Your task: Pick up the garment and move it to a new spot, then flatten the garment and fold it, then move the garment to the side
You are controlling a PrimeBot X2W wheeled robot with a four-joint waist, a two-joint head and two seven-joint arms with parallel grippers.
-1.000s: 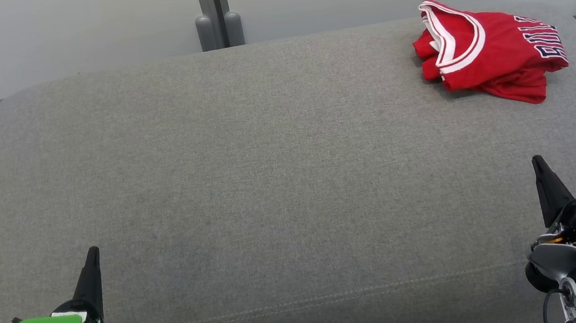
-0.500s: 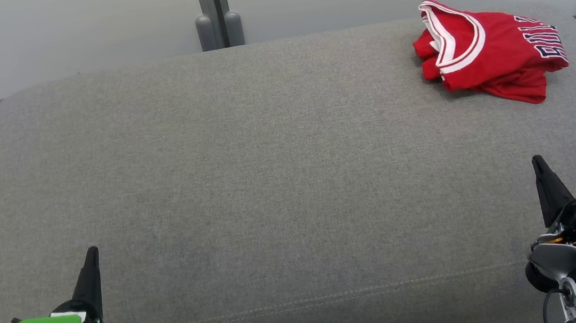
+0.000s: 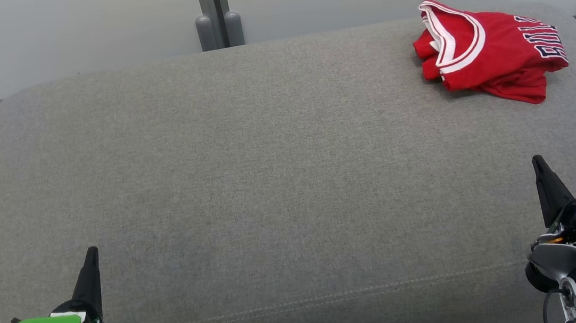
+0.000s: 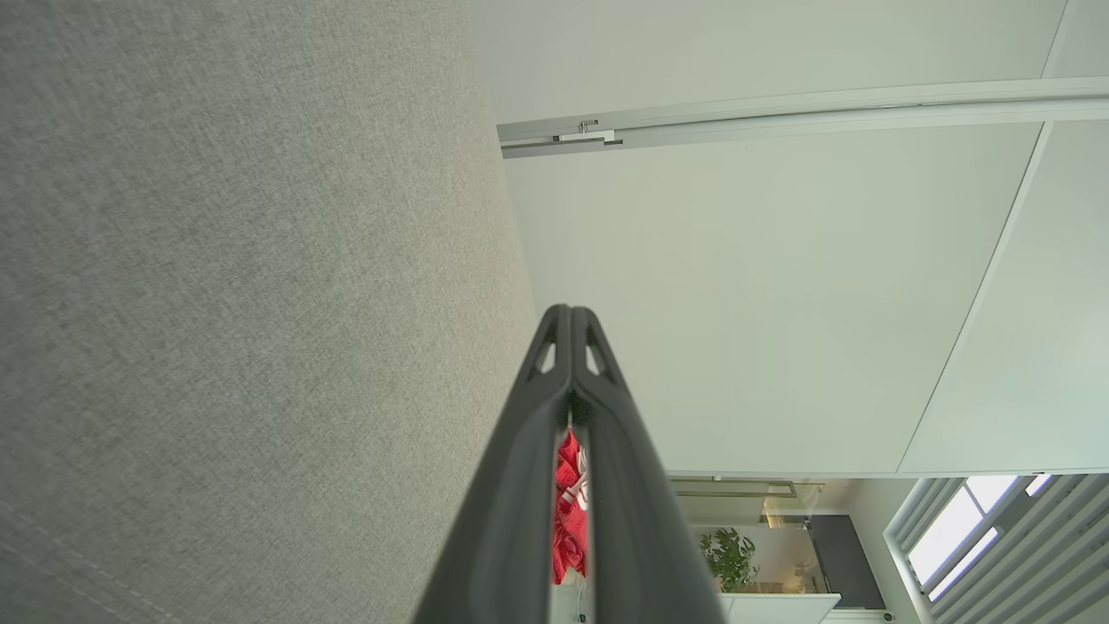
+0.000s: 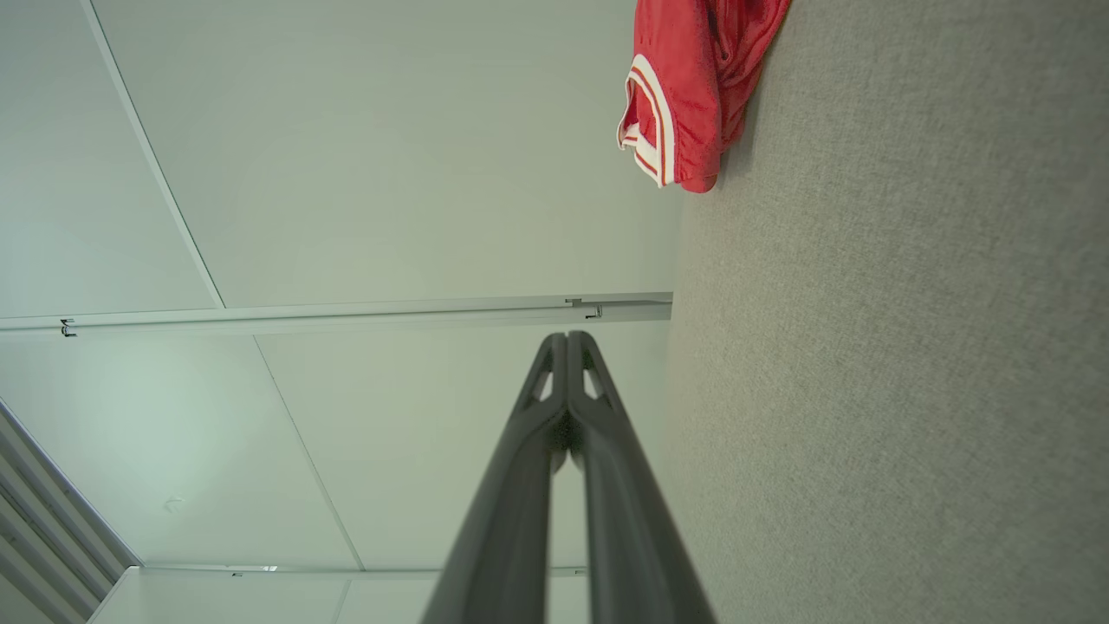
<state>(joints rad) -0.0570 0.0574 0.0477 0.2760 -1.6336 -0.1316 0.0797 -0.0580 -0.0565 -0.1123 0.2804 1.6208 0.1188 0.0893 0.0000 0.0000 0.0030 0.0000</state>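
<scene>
Across most of the head view spreads a grey upholstered cushion (image 3: 266, 158), and at its upper right lies the crumpled red garment (image 3: 491, 57), white-trimmed, its dark block letters only partly readable. Lower right in the left wrist view stands a potted plant (image 4: 730, 559). The left gripper (image 3: 92, 251), lower left, and the right gripper (image 3: 537, 161), lower right, are both pinched together on nothing, well apart from the garment.

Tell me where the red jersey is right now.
In the head view the red jersey lies bunched at the far right of the grey cushion, near its back edge, well ahead of the right gripper.
</scene>
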